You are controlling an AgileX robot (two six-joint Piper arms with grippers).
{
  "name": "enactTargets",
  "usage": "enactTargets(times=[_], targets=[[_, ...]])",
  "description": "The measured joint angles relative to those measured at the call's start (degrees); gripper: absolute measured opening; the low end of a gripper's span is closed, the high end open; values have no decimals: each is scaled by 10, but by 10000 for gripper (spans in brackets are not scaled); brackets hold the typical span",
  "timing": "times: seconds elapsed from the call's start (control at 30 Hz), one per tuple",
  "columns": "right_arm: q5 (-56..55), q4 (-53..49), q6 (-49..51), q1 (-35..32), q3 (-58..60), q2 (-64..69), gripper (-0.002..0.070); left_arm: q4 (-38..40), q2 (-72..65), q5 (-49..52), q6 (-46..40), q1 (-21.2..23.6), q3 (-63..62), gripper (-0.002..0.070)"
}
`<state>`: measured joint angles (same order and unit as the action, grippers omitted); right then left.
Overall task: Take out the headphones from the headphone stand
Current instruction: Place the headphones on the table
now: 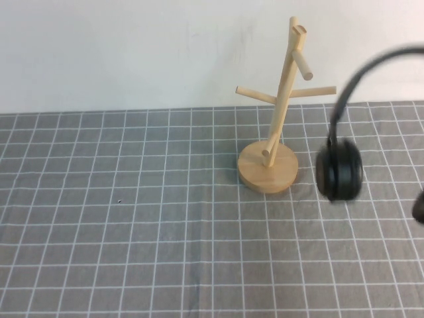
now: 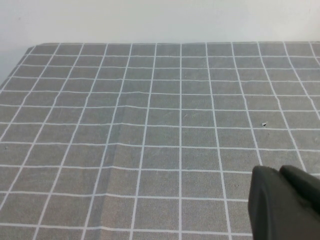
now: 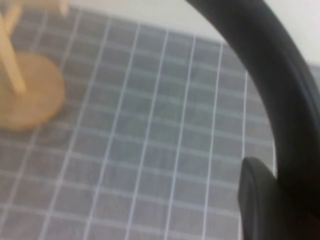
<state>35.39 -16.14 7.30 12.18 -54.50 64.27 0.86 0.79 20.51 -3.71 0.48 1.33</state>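
The black headphones (image 1: 339, 169) hang in the air to the right of the wooden headphone stand (image 1: 271, 165), clear of its pegs. One ear cup hangs just above the cloth and the headband (image 1: 371, 66) arches up to the right edge. A second dark piece (image 1: 419, 207) shows at the right edge. In the right wrist view the headband (image 3: 270, 65) runs into my right gripper (image 3: 280, 192), which is shut on it; the stand's base (image 3: 27, 95) lies beyond. My left gripper (image 2: 281, 172) is shut and empty, well above the cloth, out of the high view.
A grey cloth with a white grid (image 1: 132, 232) covers the table up to a white wall (image 1: 132, 53). The stand's pegs (image 1: 255, 95) stick out left and right at mid height.
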Motion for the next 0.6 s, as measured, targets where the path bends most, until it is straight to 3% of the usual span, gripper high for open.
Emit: enactTargets(times=[0.33, 0.6], targets=[[-29, -8, -44, -6, 149, 85, 43, 0, 0, 0, 0, 0, 0, -4], [-128, -8, -29, -7, 162, 224, 43, 0, 0, 0, 0, 0, 0, -4]])
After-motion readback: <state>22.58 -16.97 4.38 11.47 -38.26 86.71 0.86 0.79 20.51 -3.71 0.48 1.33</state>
